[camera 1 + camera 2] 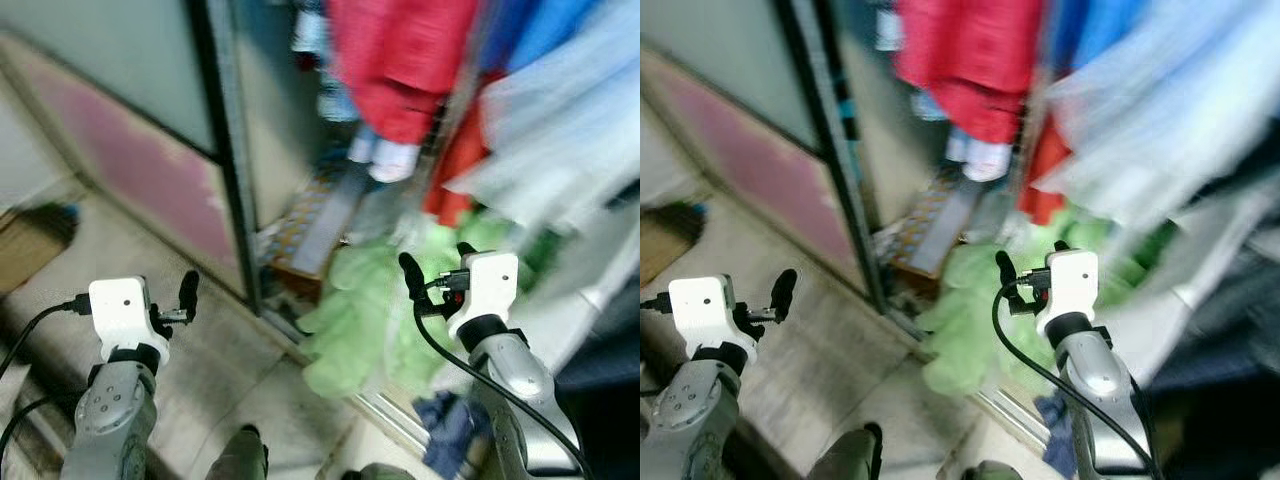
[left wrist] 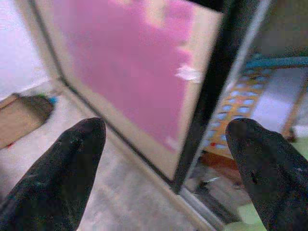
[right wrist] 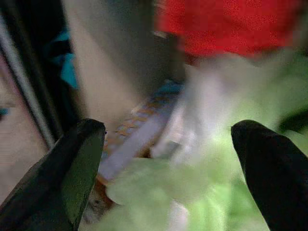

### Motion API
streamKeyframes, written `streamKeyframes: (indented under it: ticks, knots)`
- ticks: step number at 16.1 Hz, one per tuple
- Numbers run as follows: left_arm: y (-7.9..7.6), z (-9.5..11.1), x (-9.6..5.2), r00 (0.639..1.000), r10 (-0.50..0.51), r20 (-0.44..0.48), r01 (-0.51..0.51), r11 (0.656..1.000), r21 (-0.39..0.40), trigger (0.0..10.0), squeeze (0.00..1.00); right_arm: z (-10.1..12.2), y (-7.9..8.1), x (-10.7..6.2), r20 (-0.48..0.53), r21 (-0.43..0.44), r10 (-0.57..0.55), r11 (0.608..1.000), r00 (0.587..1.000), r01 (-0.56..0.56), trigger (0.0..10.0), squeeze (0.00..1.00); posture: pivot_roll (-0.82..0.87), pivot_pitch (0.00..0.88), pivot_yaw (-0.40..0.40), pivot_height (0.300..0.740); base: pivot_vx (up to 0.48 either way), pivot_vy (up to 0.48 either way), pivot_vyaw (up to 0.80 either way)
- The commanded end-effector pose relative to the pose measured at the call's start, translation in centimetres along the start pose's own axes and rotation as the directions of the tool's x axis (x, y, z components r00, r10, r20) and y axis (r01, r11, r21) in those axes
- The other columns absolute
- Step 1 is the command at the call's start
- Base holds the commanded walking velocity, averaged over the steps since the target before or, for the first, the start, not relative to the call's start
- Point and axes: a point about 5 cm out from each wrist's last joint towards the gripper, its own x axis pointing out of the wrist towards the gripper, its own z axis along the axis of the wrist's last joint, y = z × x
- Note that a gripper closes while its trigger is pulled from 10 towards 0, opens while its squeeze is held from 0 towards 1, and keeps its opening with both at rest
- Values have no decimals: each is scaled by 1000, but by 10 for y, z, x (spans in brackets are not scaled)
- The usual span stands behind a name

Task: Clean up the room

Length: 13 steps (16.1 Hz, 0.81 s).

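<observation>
A light green cloth (image 1: 360, 320) lies heaped on the wardrobe floor and spills over the sill onto the room floor. My right gripper (image 1: 437, 258) is raised just in front of it, open and empty, its fingers (image 3: 82, 159) framing the green heap (image 3: 159, 192). My left gripper (image 1: 186, 296) is held over the tiled floor to the left of the wardrobe's black door frame (image 1: 230, 150). It is open too, with nothing between its fingers (image 2: 72, 154).
Red (image 1: 400, 60), blue (image 1: 560, 30) and pale plastic-covered garments (image 1: 570, 130) hang inside the wardrobe. A patterned box (image 1: 305, 225) leans at its bottom. A dark blue cloth (image 1: 450, 420) lies on the floor beside my right arm. A brown box (image 1: 30, 245) sits far left.
</observation>
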Motion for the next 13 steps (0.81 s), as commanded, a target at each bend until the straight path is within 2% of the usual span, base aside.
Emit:
streamKeyframes:
  ticks: [1,7,13]
  knots:
    - [-1,2,-2,1000,6,1,-6,1000,8,10000,0,0,-2,-1,1,-7,1,1000,1000,-1,10000,0,75,127,-81,740,0,0,800]
    - [-1,6,0,999,21,30,-23,998,66,10000,0,2,-2,2,15,-41,7,999,1000,-6,10000,0,76,127,-80,740,0,0,800]
    - [-4,6,1,999,24,39,-27,997,76,10000,0,3,-8,2,40,-36,-34,999,999,35,10000,0,73,111,-67,740,0,0,800]
